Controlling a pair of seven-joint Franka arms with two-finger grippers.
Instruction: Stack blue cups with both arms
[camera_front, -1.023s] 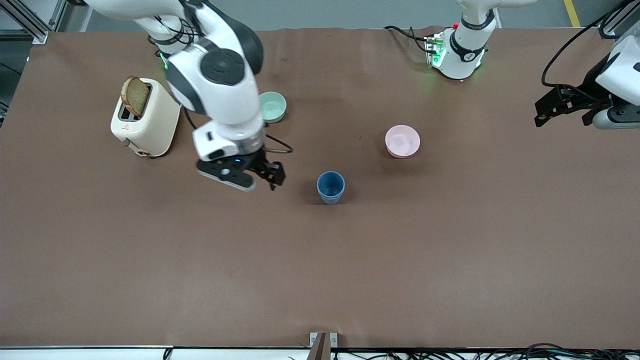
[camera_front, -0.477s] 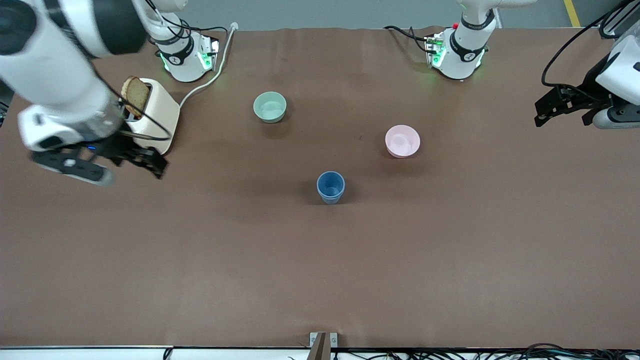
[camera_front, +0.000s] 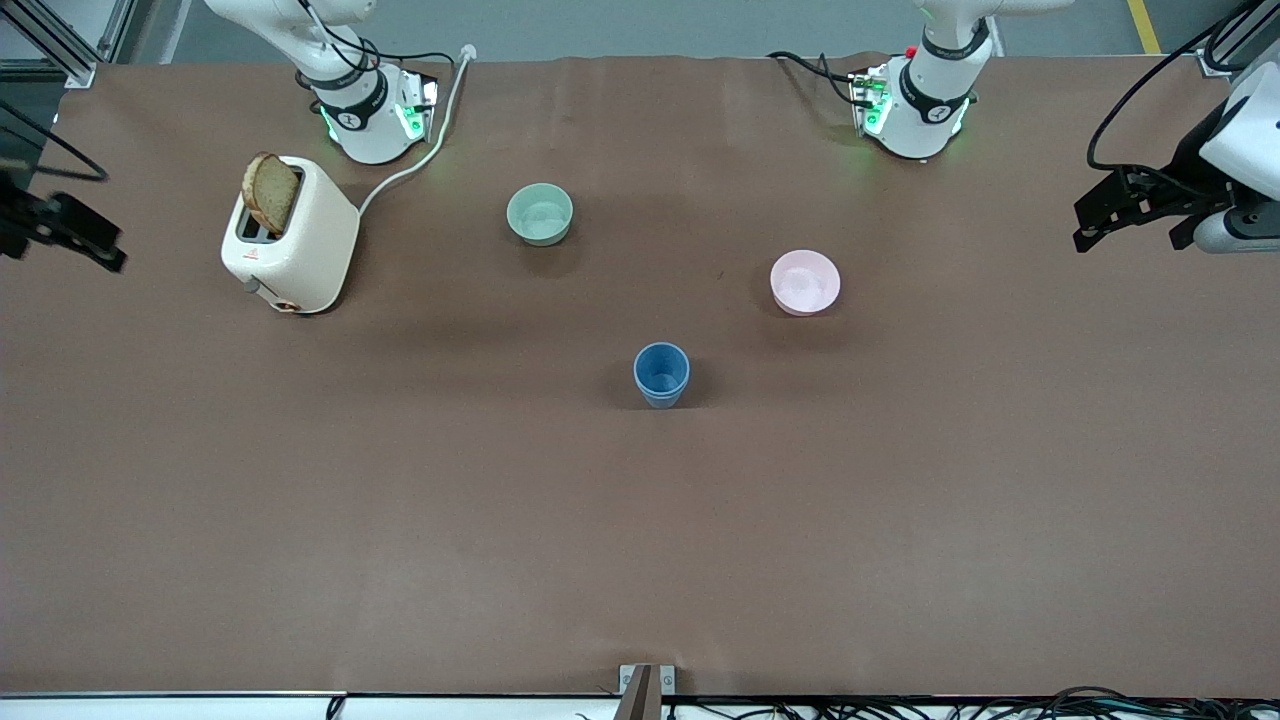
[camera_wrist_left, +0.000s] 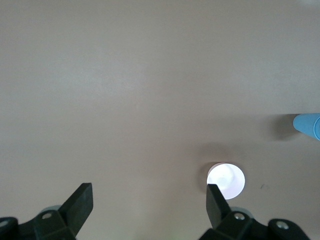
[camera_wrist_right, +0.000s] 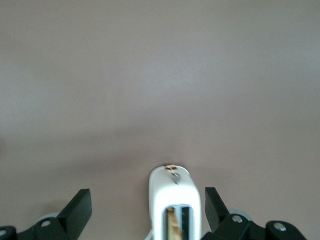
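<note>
So the right arm has swung way out since a second ago: it was hanging just beside the blue cups (camera_front: 661, 374) mid-table, and now the right gripper (camera_front: 70, 232) is off at the right arm's end of the table, above the edge past the toaster (camera_front: 290, 237). In the right wrist view its fingers (camera_wrist_right: 77, 206) are spread wide with nothing between them, toaster straight below. The left gripper (camera_front: 1135, 205) has barely budged, waiting high over the left arm's end, also spread and empty in its own wrist view, where the pink bowl (camera_wrist_left: 226, 180) shows below and a bit of blue cup at the frame edge.

The cups look already nested: from the front there's a single upright blue tumbler with what looks like a second rim line lower down its wall, nearer the front camera than the pink bowl and the green bowl (camera_front: 540, 213), well apart from both. I'd call the stack done and the arms backing off.

If anyone had to grab it again: they look like light, stiff matte plastic, not fragile but easy to tip, and tapered, so a side pinch could slide upward. I'd take the wall just under the rim, or one finger inside and one outside the lip. Lifting only the inner cup may unstack them.
</note>
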